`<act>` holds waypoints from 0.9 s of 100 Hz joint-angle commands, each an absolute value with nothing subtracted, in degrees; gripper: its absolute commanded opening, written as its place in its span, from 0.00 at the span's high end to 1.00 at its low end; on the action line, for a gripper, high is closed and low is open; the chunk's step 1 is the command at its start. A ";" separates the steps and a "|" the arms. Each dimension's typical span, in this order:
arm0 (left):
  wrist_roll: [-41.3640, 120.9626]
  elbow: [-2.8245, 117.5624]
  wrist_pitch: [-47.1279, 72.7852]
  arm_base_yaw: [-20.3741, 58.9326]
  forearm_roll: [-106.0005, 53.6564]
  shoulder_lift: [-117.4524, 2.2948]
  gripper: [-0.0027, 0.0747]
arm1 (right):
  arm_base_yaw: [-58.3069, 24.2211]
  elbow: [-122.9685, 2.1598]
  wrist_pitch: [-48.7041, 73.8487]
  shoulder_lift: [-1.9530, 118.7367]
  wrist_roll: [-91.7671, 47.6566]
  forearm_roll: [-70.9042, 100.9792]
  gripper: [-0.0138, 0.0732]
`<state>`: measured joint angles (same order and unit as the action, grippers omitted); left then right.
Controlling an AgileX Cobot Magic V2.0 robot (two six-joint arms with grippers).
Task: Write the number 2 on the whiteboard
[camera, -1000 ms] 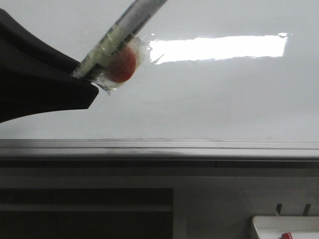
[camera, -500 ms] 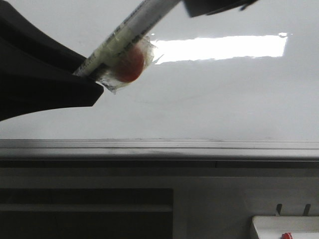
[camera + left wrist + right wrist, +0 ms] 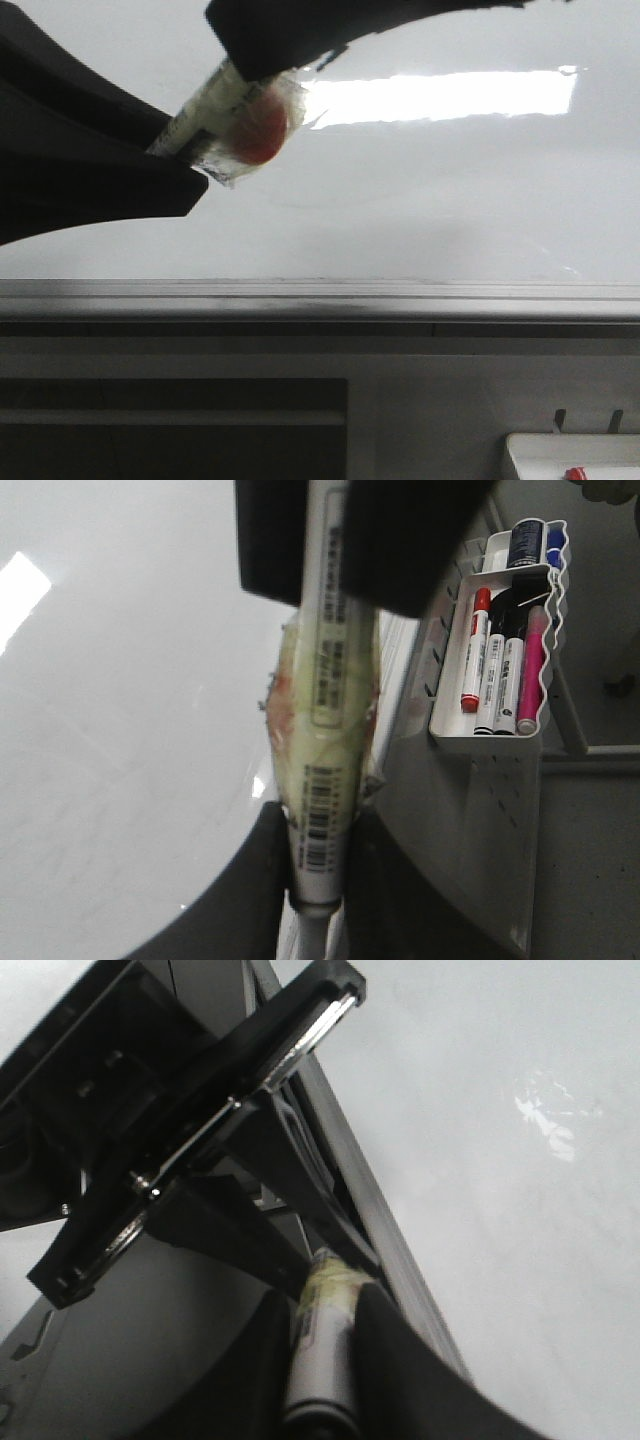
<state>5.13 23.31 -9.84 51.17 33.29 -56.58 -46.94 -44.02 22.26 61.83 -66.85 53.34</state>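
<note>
At the left of the front view we saw the left gripper (image 3: 185,165) with its jaws clamped on the lower end of a white marker (image 3: 205,105), which slanted up to the right. A red blob under clear tape (image 3: 258,128) sat on the marker's barrel. At the upper middle, the right gripper (image 3: 262,60) had its jaws closed on the marker's upper end. Behind both, the whiteboard (image 3: 450,200) filled the upper frame, with a bright rectangular reflection (image 3: 440,95) at upper right and a grey rail (image 3: 400,295) across its lower edge. We saw no number 2 on it. At the lower right corner sat a white tray (image 3: 570,455).
</note>
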 commanded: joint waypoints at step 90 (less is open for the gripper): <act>4.92 24.78 -5.03 40.80 16.68 -39.05 0.99 | -43.33 -51.80 7.90 67.32 -66.94 53.94 0.92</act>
<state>5.12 23.09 0.00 43.09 20.94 -39.46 -44.75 -48.92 11.50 68.03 -66.85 52.41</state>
